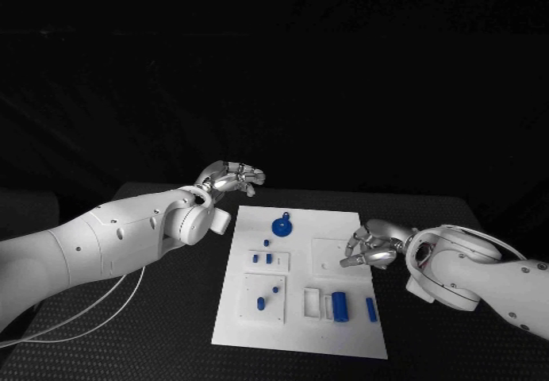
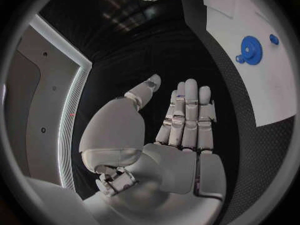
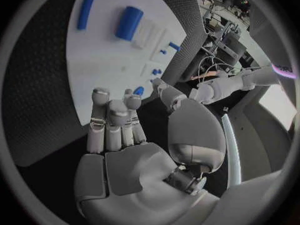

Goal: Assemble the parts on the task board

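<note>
A flat white rectangular task board [image 1: 300,317] lies in the lower middle of the head view, on a black textured table [image 1: 149,333]. Near the board's upper middle sits a round blue toothed gear [image 1: 282,228] with a small blue peg [image 1: 286,214] just above it. Below the gear, left of centre, two short blue pins [image 1: 262,258] stand in a small raised white block. Lower still, on the board's left side, a square white plate carries a slanted blue oblong piece [image 1: 262,302] and a small blue stud [image 1: 274,290]. At the board's lower right, a thick blue cylinder [image 1: 339,302] stands beside white slotted holders, and a slimmer blue rod [image 1: 370,309] lies just to its right, near the board's edge.

The right hand [image 1: 370,248] hangs over the board's right edge in the centre right of the head view. Its fingers are loosely curled and grasp nothing; its wrist view shows the palm bare.

The left hand [image 1: 232,178] is off the board, above its upper left corner in the picture. In its wrist view the fingers [image 2: 187,115] are loosely bent, part open, with the thumb apart, released and holding nothing.

A thin white cable [image 1: 86,309] loops across the table at the lower left.
</note>
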Motion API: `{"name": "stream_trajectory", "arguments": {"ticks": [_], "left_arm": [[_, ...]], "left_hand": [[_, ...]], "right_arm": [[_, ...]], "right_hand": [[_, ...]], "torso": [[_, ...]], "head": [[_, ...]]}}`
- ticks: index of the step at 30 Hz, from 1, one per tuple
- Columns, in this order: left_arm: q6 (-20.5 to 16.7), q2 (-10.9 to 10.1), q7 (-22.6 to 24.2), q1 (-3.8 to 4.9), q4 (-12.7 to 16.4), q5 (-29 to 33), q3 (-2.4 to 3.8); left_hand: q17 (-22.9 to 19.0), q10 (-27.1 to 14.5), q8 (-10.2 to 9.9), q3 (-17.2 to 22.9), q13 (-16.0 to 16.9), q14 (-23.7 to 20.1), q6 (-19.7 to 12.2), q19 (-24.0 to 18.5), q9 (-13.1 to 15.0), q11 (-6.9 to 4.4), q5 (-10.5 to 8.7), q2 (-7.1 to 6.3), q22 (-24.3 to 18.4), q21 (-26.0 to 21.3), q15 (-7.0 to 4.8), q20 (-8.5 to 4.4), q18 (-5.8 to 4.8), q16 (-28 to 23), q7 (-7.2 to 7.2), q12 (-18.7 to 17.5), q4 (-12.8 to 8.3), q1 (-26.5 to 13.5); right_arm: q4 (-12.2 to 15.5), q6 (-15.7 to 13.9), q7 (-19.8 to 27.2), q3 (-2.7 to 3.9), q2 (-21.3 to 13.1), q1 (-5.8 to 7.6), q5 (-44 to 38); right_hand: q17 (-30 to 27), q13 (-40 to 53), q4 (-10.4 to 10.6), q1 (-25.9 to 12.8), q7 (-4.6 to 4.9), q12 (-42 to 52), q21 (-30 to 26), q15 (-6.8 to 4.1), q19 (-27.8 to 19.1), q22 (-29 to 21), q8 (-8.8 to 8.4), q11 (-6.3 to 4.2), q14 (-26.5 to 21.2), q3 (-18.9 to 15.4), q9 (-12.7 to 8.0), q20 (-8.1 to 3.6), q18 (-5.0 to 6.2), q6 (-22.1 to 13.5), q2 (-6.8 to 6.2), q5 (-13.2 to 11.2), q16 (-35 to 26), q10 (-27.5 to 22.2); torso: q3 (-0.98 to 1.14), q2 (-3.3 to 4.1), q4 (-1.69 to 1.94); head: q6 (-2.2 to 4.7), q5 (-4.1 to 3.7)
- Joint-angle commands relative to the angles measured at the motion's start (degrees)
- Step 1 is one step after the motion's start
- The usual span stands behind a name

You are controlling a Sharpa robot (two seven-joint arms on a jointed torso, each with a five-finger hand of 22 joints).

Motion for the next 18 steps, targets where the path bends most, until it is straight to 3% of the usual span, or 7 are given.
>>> {"name": "stream_trajectory", "arguments": {"ticks": [1, 3, 5, 6, 9, 12, 18], "left_arm": [[0.91, 0.24, 0.40, -0.13, -0.26, 0.41, 0.04], [0.97, 0.23, 0.42, -0.35, -0.29, 0.42, 0.04], [0.97, 0.27, 0.42, -0.48, -0.40, 0.46, 0.04], [0.97, 0.32, 0.40, -0.52, -0.47, 0.49, 0.03], [1.08, 0.33, 0.40, -0.58, -0.31, 0.49, 0.03], [1.09, 0.27, 0.40, -0.63, -0.17, 0.49, 0.03], [1.13, 0.15, 0.38, -0.64, 0.09, 0.49, 0.03]], "left_hand": [[0.06, -0.14, 0.19, -0.09, -0.05, 0.23, -0.53, 0.48, -0.06, 0.23, 0.24, 0.08, 0.06, -0.25, 0.04, -0.10, 0.86, -0.32, 0.03, -0.22, 0.40, -0.44], [0.07, -0.14, 0.19, -0.10, -0.05, 0.23, -0.53, 0.48, -0.07, 0.23, 0.24, 0.08, 0.06, -0.26, 0.04, -0.10, 0.85, -0.33, 0.03, -0.22, 0.40, -0.46], [0.07, -0.14, 0.20, -0.11, -0.05, 0.23, -0.53, 0.48, -0.07, 0.23, 0.23, 0.09, 0.06, -0.26, 0.05, -0.09, 0.85, -0.33, 0.03, -0.21, 0.41, -0.47], [0.08, -0.14, 0.20, -0.11, -0.05, 0.22, -0.53, 0.48, -0.07, 0.23, 0.24, 0.10, 0.07, -0.26, 0.05, -0.09, 0.85, -0.34, 0.04, -0.21, 0.42, -0.48], [0.08, -0.15, 0.20, -0.12, -0.05, 0.22, -0.54, 0.48, -0.07, 0.24, 0.23, 0.10, 0.07, -0.27, 0.05, -0.09, 0.85, -0.34, 0.04, -0.21, 0.43, -0.50], [0.08, -0.15, 0.20, -0.12, -0.05, 0.22, -0.54, 0.48, -0.08, 0.24, 0.23, 0.11, 0.07, -0.27, 0.05, -0.09, 0.85, -0.34, 0.04, -0.21, 0.44, -0.52], [0.10, -0.16, 0.21, -0.14, -0.05, 0.22, -0.55, 0.48, -0.08, 0.24, 0.23, 0.13, 0.08, -0.28, 0.06, -0.08, 0.84, -0.36, 0.04, -0.21, 0.47, -0.56]], "right_arm": [[0.46, 10.03, -8.62, -1.09, -0.51, -0.21, 8.48], [0.90, 8.83, -9.49, -1.77, -0.83, -0.21, 9.24], [1.48, 7.47, -10.50, -2.93, -1.07, -0.22, 9.45], [1.78, 6.30, -10.94, -3.82, -1.07, -0.22, 9.71], [2.36, 4.39, -11.59, -5.04, -0.63, -0.26, 9.95], [2.44, 2.55, -11.78, -5.69, -0.02, -0.57, 9.95], [1.63, 0.57, -12.06, -5.88, 1.63, -1.54, 8.72]], "right_hand": [[1.06, 1.63, 0.75, -0.92, 0.31, 1.76, 0.69, -0.02, 0.63, 1.36, -0.31, 0.43, -0.71, 0.54, 0.31, -1.15, 0.83, -0.18, 0.80, -0.17, 0.73, -1.79], [1.58, 2.20, 1.05, -1.47, 0.39, 2.32, 1.05, 0.06, 0.51, 1.37, -0.40, 0.49, -0.89, 0.79, 0.45, -1.26, 0.83, -0.30, 1.07, -0.24, 1.01, -2.13], [2.03, 2.68, 1.24, -2.05, 0.31, 2.87, 1.43, 0.02, 0.42, 1.37, -0.18, 0.41, -0.97, 0.89, 0.71, -1.34, 0.83, 0.14, 1.50, -0.25, 1.24, -2.17], [2.25, 2.91, 1.39, -2.55, 0.26, 3.15, 1.63, -0.03, 0.40, 1.37, -0.09, 0.36, -0.98, 0.82, 0.84, -1.36, 0.83, 0.34, 1.53, -0.27, 1.35, -2.12], [2.62, 3.28, 1.99, -3.87, 0.15, 3.59, 2.02, -0.12, 0.37, 1.34, 0.01, 0.27, -0.98, 0.63, 1.06, -1.39, 0.83, 0.61, 1.34, -0.27, 1.52, -2.02], [2.95, 3.57, 3.00, -5.56, 0.08, 3.94, 2.36, -0.19, 0.32, 1.30, 0.00, 0.18, -0.98, 0.56, 1.22, -1.45, 0.83, 0.74, 1.22, -0.26, 1.62, -1.91], [3.26, 3.86, 3.39, -6.09, -0.02, 4.27, 2.70, -0.29, 0.28, 1.27, -0.04, 0.11, -0.96, 1.30, 1.38, -1.66, 0.83, 0.81, 0.53, -0.29, 1.68, -1.80]], "torso": [[-0.01, -0.58, -0.37], [-0.05, -0.72, -0.46], [-0.02, -0.84, -0.58], [-0.02, -0.95, -0.65], [-0.04, -1.06, -0.76], [-0.04, -1.08, -0.83], [-0.15, -1.06, -0.73]], "head": [[-0.64, -0.55], [-0.98, -0.82], [-1.23, -0.96], [-1.34, -1.02], [-1.66, -1.31], [-1.89, -1.50], [-2.08, -1.84]]}}
